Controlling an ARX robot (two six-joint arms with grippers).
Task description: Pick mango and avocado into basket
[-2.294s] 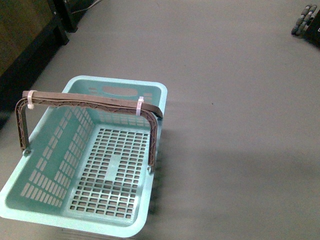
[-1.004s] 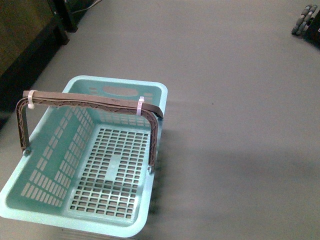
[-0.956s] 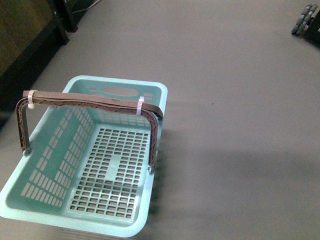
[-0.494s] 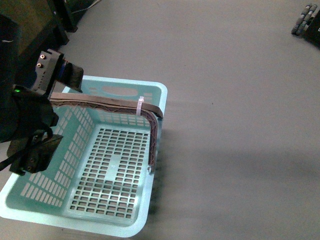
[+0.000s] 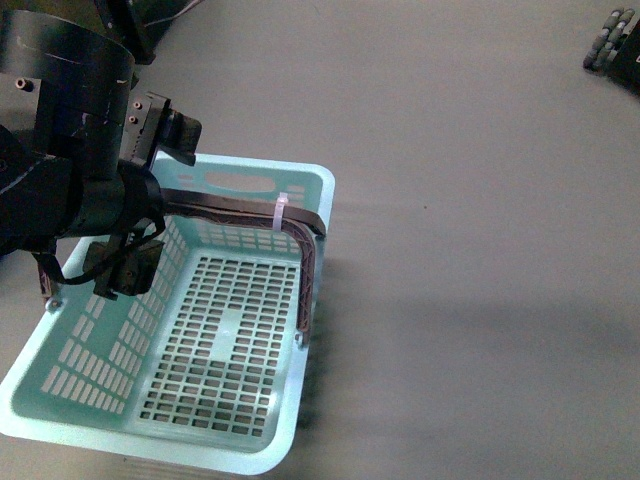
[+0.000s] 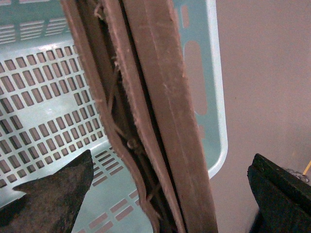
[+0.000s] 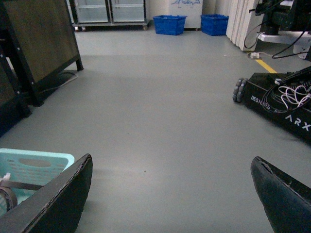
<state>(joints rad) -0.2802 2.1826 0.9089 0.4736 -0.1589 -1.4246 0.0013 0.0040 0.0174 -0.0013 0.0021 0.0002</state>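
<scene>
Left gripper [image 6: 170,165] wide open, straddling the basket handle [image 6: 160,97].
Basket [image 5: 322,190] sits directly under the gripper; the brown handle runs between its spread fingers, contact unclear. Right gripper [image 7: 170,194] also spread wide over grey floor [image 7: 160,121], basket off to one side.

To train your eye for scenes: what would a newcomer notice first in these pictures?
The big teal basket sits low left in the front view, empty of fruit. The black left arm looms over its left wall; in the left wrist view the brown handle runs between the fingers of the open left tool.
</scene>
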